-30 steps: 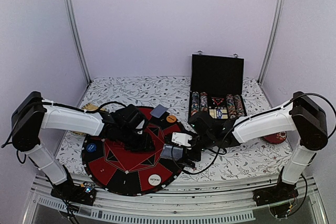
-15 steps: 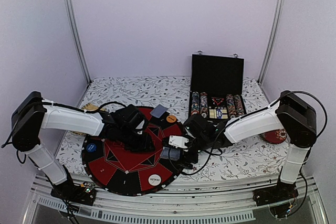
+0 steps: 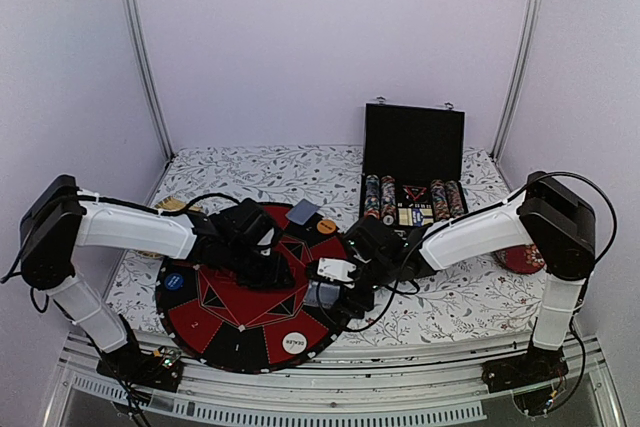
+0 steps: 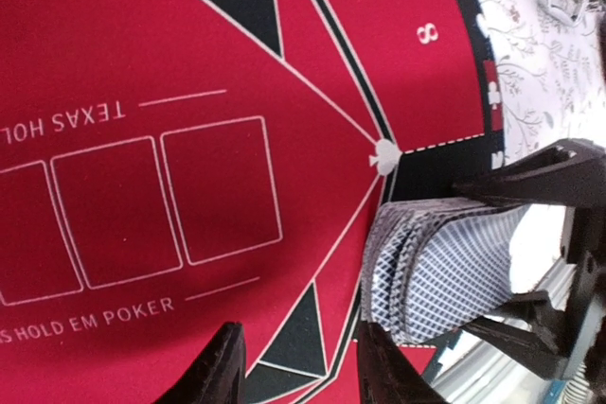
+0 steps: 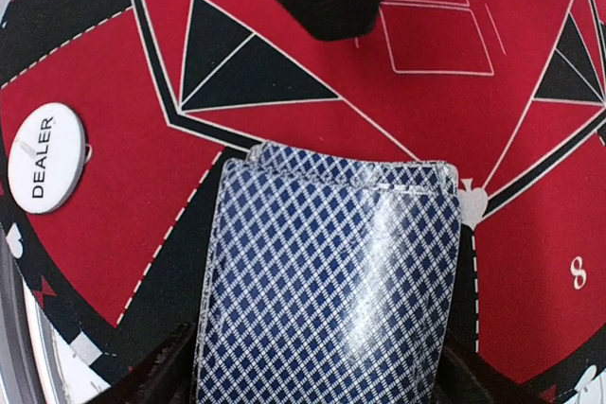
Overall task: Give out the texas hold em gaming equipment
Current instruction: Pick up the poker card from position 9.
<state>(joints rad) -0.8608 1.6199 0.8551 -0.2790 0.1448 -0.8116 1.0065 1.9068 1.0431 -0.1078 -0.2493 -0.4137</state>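
A stack of playing cards with blue diamond-patterned backs rests on the right part of the round red and black poker mat. My right gripper is shut on the stack's two sides. In the left wrist view the stack bows upward between the right gripper's black fingers. My left gripper hangs open over the mat's centre, just left of the stack, with nothing in it. The white DEALER disc lies at the mat's near rim. A blue disc and an orange disc also lie on the mat.
An open black case with rows of chips stands behind the right arm. One grey card lies at the mat's far edge. A red round object sits by the right arm's base. The tablecloth has a floral pattern.
My right arm has moved left onto the mat with the card stack held in its jaws. The left arm has stayed where it was.
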